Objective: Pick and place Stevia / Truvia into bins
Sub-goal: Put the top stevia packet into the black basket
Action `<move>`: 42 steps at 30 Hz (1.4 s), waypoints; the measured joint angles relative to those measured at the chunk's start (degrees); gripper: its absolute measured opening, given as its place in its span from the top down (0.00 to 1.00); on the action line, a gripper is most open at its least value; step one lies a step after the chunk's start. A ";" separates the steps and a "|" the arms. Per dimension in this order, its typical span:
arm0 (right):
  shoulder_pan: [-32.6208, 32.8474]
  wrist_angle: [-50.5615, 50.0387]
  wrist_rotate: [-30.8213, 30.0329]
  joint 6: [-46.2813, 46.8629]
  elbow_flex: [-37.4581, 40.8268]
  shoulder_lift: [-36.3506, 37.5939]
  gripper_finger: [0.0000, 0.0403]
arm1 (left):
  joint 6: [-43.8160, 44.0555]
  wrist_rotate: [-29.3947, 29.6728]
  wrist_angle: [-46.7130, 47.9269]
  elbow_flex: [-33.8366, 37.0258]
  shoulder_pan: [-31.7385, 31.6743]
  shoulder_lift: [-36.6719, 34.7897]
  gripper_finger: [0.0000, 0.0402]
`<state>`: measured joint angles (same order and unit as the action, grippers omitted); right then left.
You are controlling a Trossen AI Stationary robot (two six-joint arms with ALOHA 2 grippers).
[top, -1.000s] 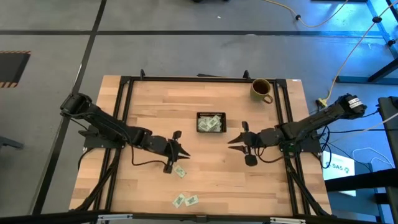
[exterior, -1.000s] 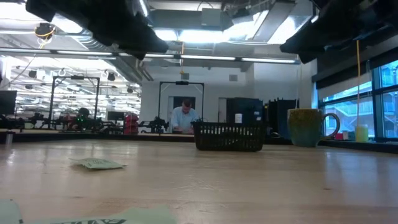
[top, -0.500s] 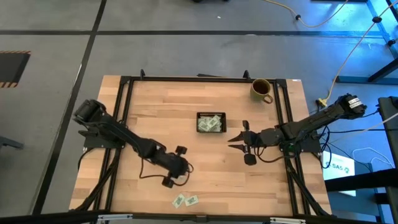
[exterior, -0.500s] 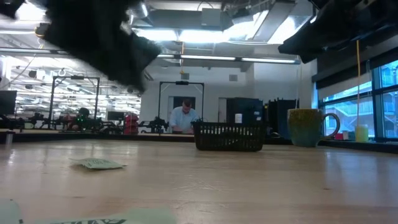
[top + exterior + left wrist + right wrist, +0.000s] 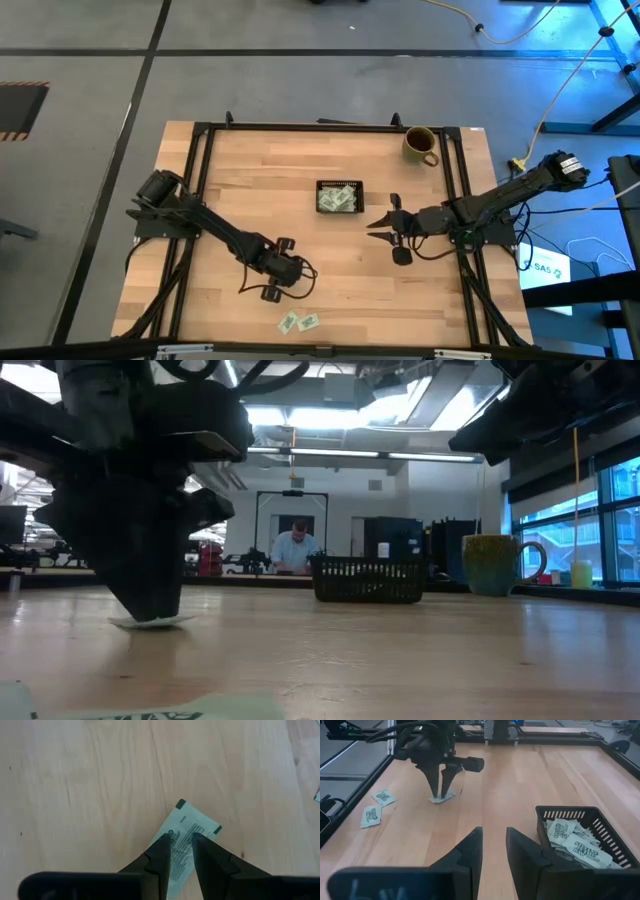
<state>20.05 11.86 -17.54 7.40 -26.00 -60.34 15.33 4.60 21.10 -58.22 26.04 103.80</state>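
A pale green and white Stevia packet (image 5: 194,821) lies flat on the wooden table, left of the middle. My left gripper (image 5: 181,839) points down on it with its fingers a little apart, and in the high view the left gripper (image 5: 291,277) covers it. Two more packets (image 5: 288,322) (image 5: 308,321) lie near the table's near edge. The black tray (image 5: 339,197) holds several packets. My right gripper (image 5: 378,222) hangs open above the table, just right of the tray, touching nothing. My left gripper comes from above, pointing down, and both fingertips (image 5: 165,842) stand on the packet's upper face, on the half nearer the wrist (image 5: 181,851). A narrow gap stays between them. The packet lies flat on the table (image 5: 155,622).
An olive-yellow mug (image 5: 421,145) stands near the far right corner. Bare wood lies between the tray and the loose packets. In the low view a person sits in the room far behind the tray (image 5: 368,580).
My left gripper has swung toward the table's near edge, tipped from nearly level to pointing down, and dropped onto the lone packet. The packet lies where it lay.
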 joint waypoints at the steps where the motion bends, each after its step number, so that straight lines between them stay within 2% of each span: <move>1: 0.00 -0.09 0.00 0.01 0.00 -0.02 0.78 | 0.03 0.09 -0.03 -0.02 0.00 0.19 0.82; 9: 0.00 -0.17 0.00 -0.12 0.00 -0.02 0.78 | 0.05 0.27 0.70 -0.24 0.02 0.95 0.87; 18: 0.00 -0.60 0.00 -0.13 0.00 -0.04 0.78 | 0.04 0.08 0.87 -0.11 0.02 0.68 0.98; 23: 0.00 -0.61 0.00 -0.15 0.00 -0.04 0.78 | 0.42 0.37 2.51 -1.21 -1.21 -1.31 0.99; 27: 0.00 -0.60 0.00 -0.44 0.00 -0.04 0.78 | -1.44 5.29 -0.31 -5.11 -4.19 -3.75 0.99; 31: 0.00 -0.58 0.00 -0.48 0.00 -0.04 0.78 | -7.92 10.36 -6.12 -8.20 -8.81 -3.81 0.99; 36: 0.00 -0.60 0.00 -0.43 0.00 -0.04 0.78 | -16.85 10.25 -12.45 -10.14 -15.91 -3.16 0.99; 42: 0.00 -0.99 0.00 -0.39 0.00 -0.13 0.78 | -19.58 5.71 -16.57 -10.32 -23.70 -1.19 0.99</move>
<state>20.05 10.87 -17.54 7.01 -26.00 -60.47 -4.25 10.31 4.54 -68.53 2.34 102.61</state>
